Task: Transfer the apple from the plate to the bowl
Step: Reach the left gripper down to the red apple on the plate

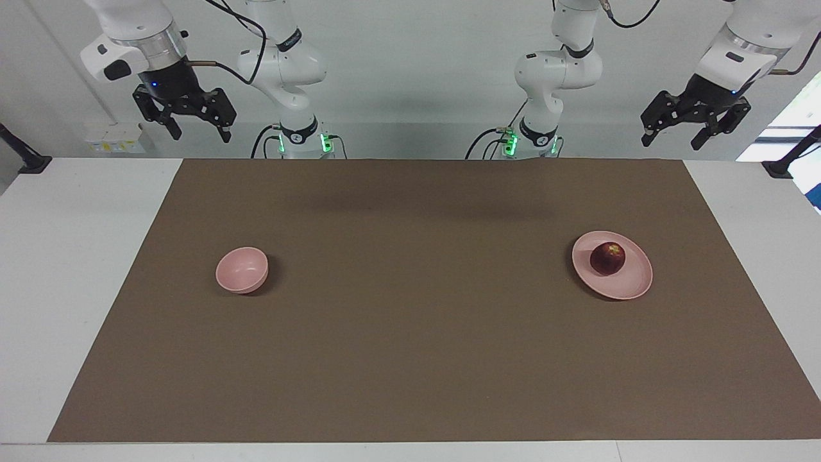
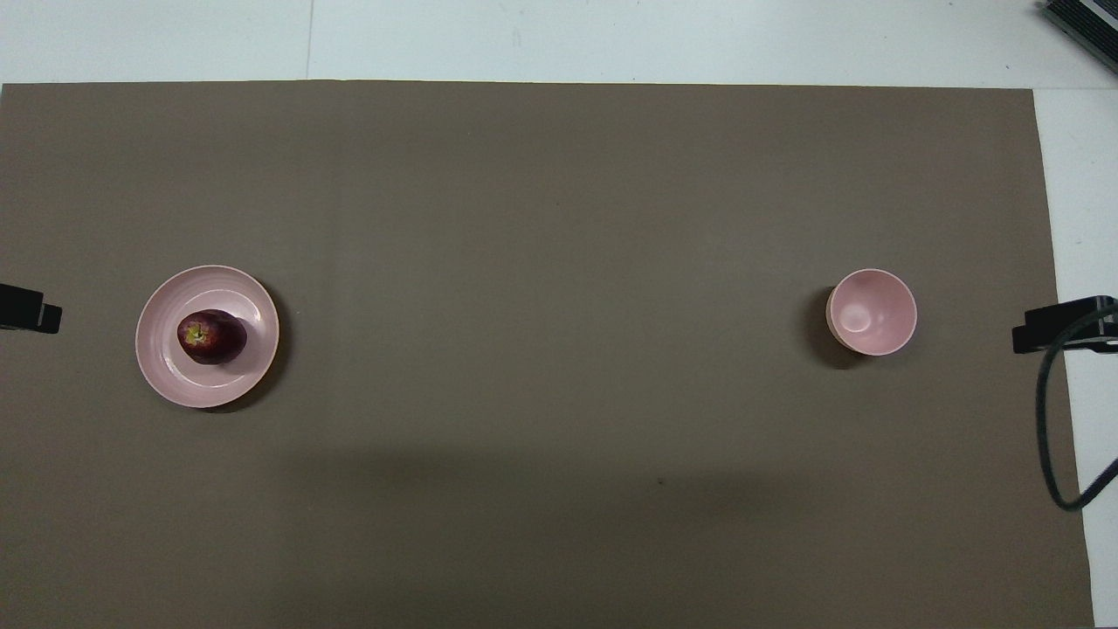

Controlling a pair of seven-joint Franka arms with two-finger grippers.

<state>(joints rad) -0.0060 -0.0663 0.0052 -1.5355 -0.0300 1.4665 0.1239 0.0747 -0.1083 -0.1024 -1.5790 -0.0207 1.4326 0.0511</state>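
A dark red apple [image 1: 607,258] [image 2: 211,337] sits on the flat pink plate [image 1: 632,285] [image 2: 253,297] toward the left arm's end of the table. The small deep pink bowl [image 1: 241,270] [image 2: 872,312] stands with nothing in it toward the right arm's end. My left gripper [image 1: 672,141] hangs high in the air above the left arm's end of the table, open and holding nothing. My right gripper [image 1: 200,135] hangs just as high above the right arm's end, also open with nothing in it. Neither gripper is close to the apple, plate or bowl.
A brown mat [image 1: 410,359] covers most of the white table [image 1: 77,269]. A black cable [image 2: 1048,437] loops down at the right arm's end. Black clamp mounts [image 1: 29,163] [image 1: 786,167] stand at the table's corners nearest the robots.
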